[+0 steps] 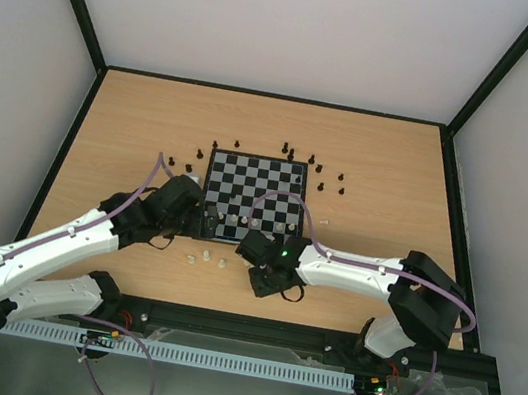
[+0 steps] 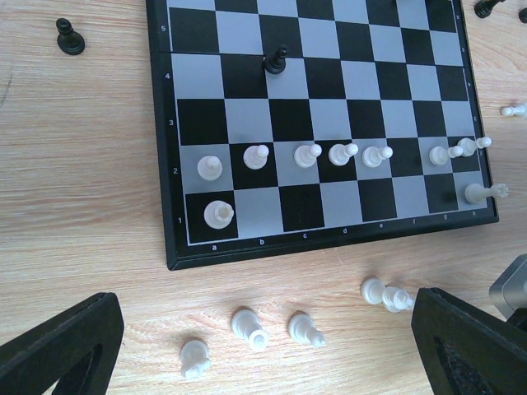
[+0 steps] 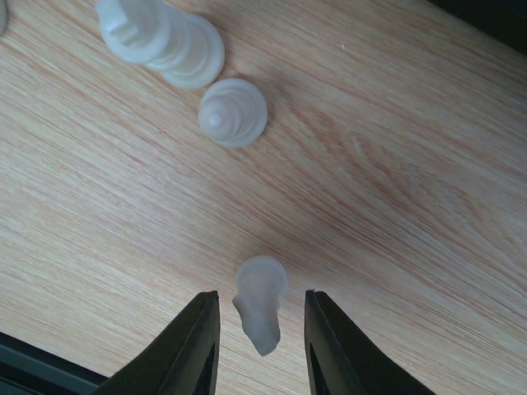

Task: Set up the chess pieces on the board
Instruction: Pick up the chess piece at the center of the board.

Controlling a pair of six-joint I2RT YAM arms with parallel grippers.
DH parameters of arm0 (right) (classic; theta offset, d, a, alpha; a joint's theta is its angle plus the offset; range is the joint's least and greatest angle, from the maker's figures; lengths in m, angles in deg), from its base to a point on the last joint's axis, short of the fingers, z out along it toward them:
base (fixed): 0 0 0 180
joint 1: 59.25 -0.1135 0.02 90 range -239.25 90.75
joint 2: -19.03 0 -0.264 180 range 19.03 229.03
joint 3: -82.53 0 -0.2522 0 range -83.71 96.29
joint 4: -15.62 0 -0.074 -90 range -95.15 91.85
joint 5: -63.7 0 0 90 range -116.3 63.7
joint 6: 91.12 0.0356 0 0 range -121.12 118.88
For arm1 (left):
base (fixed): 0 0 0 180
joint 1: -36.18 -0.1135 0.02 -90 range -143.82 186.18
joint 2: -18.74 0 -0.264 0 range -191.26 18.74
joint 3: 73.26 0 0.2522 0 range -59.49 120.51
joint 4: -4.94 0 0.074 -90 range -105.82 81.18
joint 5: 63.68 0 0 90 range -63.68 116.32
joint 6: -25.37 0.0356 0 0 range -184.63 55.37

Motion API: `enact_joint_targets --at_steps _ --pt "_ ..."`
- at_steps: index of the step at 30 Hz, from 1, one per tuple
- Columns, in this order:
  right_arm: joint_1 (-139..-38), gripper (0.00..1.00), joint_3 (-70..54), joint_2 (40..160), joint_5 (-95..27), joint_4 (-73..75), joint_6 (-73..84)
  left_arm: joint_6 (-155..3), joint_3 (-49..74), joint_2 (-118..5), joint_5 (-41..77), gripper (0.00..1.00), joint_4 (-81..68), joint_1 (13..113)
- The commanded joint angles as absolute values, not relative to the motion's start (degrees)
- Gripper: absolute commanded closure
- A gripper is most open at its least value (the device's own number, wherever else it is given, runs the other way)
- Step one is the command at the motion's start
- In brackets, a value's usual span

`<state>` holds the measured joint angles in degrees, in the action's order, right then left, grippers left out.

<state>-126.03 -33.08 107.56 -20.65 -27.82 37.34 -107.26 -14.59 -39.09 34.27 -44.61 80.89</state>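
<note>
The board [image 1: 247, 179] lies mid-table, also in the left wrist view [image 2: 321, 115]. A row of white pawns [image 2: 306, 155] stands on its second rank, a white rook [image 2: 218, 214] on the near-left corner square, and a black pawn [image 2: 277, 60] mid-board. Black pieces [image 1: 288, 150] are scattered beyond the far edge. Several white pieces [image 1: 206, 254] stand on the wood in front of the board. My left gripper [image 2: 263, 362] hovers wide open and empty above three of them [image 2: 249, 327]. My right gripper [image 3: 260, 317] is open, its fingers [image 3: 196, 346] either side of a standing white piece [image 3: 260, 306], with gaps on both sides.
Two more white pieces [image 3: 233, 113] stand just ahead of the right gripper. A black piece [image 2: 69, 37] stands on the wood left of the board. The right arm [image 1: 353, 271] reaches across in front of the board. Black frame rails [image 1: 222, 324] edge the table.
</note>
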Motion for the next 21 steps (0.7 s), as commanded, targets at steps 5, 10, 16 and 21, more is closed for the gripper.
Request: enact_joint_targets --at_steps 5,10,16,21 --pt "-126.4 0.8 -31.78 109.66 -19.66 -28.4 36.31 -107.83 -15.37 -38.86 34.93 0.01 -45.11 80.83" --pt "-126.31 0.87 -31.63 109.21 -19.15 -28.89 36.35 -107.81 -15.46 -38.96 35.19 0.01 -45.22 80.83" --pt "-126.14 0.91 -30.87 108.52 -18.03 -29.96 36.58 -107.81 -15.41 -39.27 35.2 0.01 -45.09 80.83" --pt "-125.09 0.95 -30.31 107.13 -17.17 -30.78 36.89 -107.48 -15.22 -39.2 35.2 0.01 -45.15 80.45"
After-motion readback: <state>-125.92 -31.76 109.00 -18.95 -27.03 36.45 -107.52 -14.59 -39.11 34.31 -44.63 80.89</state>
